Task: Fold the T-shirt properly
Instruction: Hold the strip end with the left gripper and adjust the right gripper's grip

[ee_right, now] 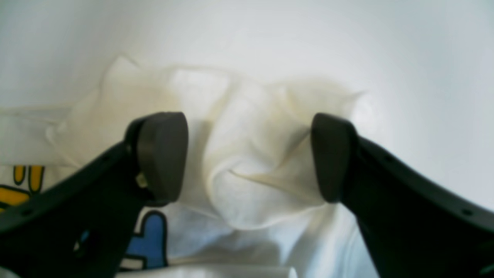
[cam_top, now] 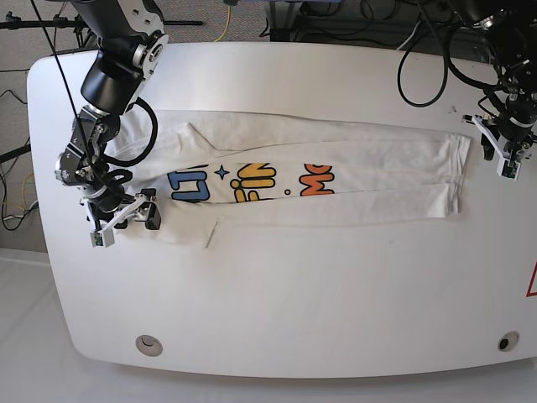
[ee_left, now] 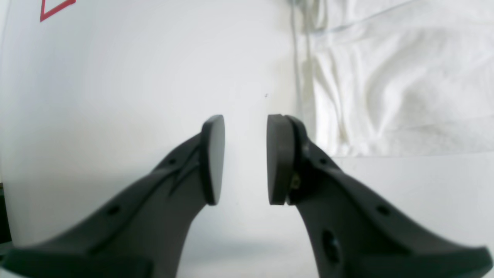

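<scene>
The white T-shirt (cam_top: 352,159) lies folded lengthwise in a long strip across the table, its blue, yellow and orange lettering facing up. My right gripper (cam_top: 126,220) hangs over the strip's left end. It is open, its jaws wide apart around a bunched fold of the T-shirt (ee_right: 247,170). My left gripper (cam_top: 502,155) is just off the strip's right end. In the left wrist view the left gripper (ee_left: 245,127) is open, with only bare table between its pads, and the T-shirt's edge (ee_left: 401,85) lies to their right.
The white table (cam_top: 294,294) has rounded corners and a round hole (cam_top: 148,342) near each front corner. A red outline mark (cam_top: 532,281) sits at its right edge. Cables (cam_top: 419,50) hang over the back right.
</scene>
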Controlling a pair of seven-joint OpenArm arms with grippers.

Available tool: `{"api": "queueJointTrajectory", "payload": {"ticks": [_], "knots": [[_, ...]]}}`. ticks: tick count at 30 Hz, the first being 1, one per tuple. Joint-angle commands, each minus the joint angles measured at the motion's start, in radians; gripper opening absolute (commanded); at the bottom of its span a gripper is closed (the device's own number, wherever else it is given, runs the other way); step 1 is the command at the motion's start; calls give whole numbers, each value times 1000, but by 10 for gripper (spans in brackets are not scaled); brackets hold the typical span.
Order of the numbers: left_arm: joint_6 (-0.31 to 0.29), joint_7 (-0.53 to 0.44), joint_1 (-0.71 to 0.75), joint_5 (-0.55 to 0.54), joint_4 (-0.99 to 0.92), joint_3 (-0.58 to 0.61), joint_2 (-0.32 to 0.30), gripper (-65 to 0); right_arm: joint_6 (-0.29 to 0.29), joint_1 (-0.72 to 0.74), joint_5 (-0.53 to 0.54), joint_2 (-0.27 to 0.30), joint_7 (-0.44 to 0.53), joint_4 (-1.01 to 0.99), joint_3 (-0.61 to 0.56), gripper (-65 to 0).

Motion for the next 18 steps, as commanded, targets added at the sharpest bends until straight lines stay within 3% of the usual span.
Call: {"api": "queueJointTrajectory", "payload": {"ticks": [1,15,18], "knots": [[6,-16,-8,-11,22,-25,-16,-475,4,27,20,20,46,-7,2,-184],[6,-16,-10,-11,22,-37,-15,-472,6,25,22,20,73,-18,0,-188],[6,-16,-11,-11,22,-35,-15,-472,6,25,22,18,73,-18,0,-232]]}}
